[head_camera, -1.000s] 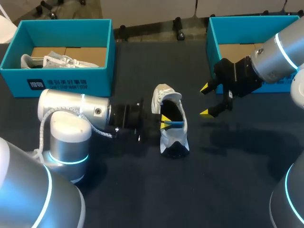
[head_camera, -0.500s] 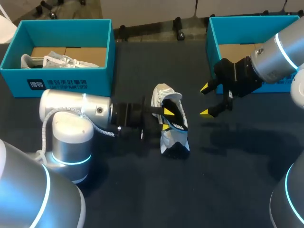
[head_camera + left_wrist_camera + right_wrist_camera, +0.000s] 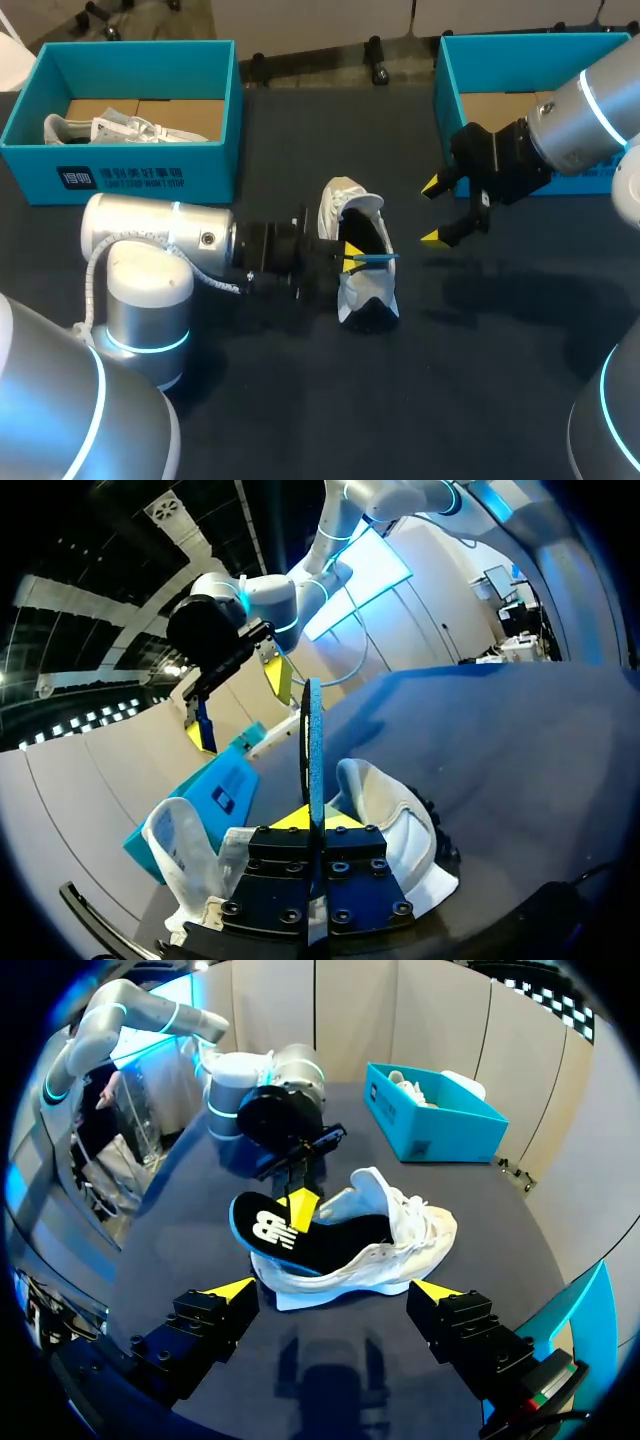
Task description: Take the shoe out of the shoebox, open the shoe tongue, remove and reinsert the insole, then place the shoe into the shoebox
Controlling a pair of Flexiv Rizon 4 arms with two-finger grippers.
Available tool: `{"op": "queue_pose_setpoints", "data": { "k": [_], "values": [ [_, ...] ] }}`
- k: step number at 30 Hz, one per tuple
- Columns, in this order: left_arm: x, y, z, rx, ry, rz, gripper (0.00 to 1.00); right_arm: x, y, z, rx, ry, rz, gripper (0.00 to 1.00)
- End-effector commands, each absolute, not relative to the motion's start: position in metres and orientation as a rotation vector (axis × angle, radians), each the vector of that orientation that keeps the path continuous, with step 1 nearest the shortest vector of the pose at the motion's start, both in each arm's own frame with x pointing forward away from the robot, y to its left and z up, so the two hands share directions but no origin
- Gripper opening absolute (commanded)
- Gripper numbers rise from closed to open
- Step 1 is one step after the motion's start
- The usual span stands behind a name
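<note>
At far left, the left shoebox (image 3: 120, 180) held a 2nd shoe (image 3: 110, 128), untouched. The left gripper (image 3: 350, 256) was pinched shut on the insole (image 3: 290, 1232), its heel end lifted out of the shoe (image 3: 350, 200) and the front end apparently inside. The shoe sat on the table (image 3: 300, 400) btwn the boxes, so take-out & tongue steps looked done. Insole was mid-removal or mid-reinsert, can't tell which. The right gripper (image 3: 432, 212) hovered wide open w/ nothing in it, by the right shoebox (image 3: 447, 80). To do: seat insole, box shoe.
</note>
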State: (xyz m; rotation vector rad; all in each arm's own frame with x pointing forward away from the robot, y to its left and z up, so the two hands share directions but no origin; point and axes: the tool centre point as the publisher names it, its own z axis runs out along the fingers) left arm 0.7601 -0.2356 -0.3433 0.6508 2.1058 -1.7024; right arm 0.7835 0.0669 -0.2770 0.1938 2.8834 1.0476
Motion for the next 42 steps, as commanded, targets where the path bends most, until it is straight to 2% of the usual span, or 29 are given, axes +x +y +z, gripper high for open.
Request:
{"op": "queue_pose_setpoints", "data": {
  "k": [1,13,14,15,18,19,20,27,28,29,31,42],
  "values": [
    [0.767,-0.238,-0.350,0.655,2.127,-1.685,0.00,0.784,0.068,-0.278,0.194,2.883,1.044,1.00],
    [0.780,-0.235,-0.357,0.645,2.162,-1.625,0.00,0.784,0.068,-0.278,0.194,2.883,1.044,1.00],
    [0.779,-0.234,-0.354,0.638,2.156,-1.631,0.16,0.784,0.068,-0.278,0.194,2.883,1.044,1.00],
    [0.778,-0.234,-0.350,0.636,2.142,-1.644,0.57,0.784,0.068,-0.278,0.194,2.883,1.044,1.00],
    [0.774,-0.234,-0.343,0.647,2.117,-1.661,0.64,0.784,0.068,-0.278,0.194,2.883,1.044,1.00],
    [0.773,-0.235,-0.340,0.652,2.109,-1.668,0.63,0.784,0.068,-0.278,0.194,2.883,1.044,1.00],
    [0.771,-0.236,-0.337,0.657,2.099,-1.679,0.53,0.784,0.068,-0.278,0.194,2.883,1.044,1.00],
    [0.766,-0.242,-0.332,0.681,2.081,-1.702,0.39,0.784,0.068,-0.278,0.194,2.883,1.044,1.00],
    [0.766,-0.242,-0.333,0.683,2.081,-1.703,0.33,0.784,0.068,-0.278,0.194,2.883,1.044,1.00],
    [0.766,-0.243,-0.334,0.684,2.081,-1.704,0.20,0.784,0.068,-0.278,0.194,2.883,1.044,1.00],
    [0.767,-0.243,-0.337,0.690,2.085,-1.703,0.00,0.784,0.068,-0.278,0.194,2.883,1.044,1.00],
    [0.783,-0.241,-0.352,0.707,2.122,-1.617,0.00,0.784,0.068,-0.278,0.194,2.883,1.044,1.00]
  ]
}}
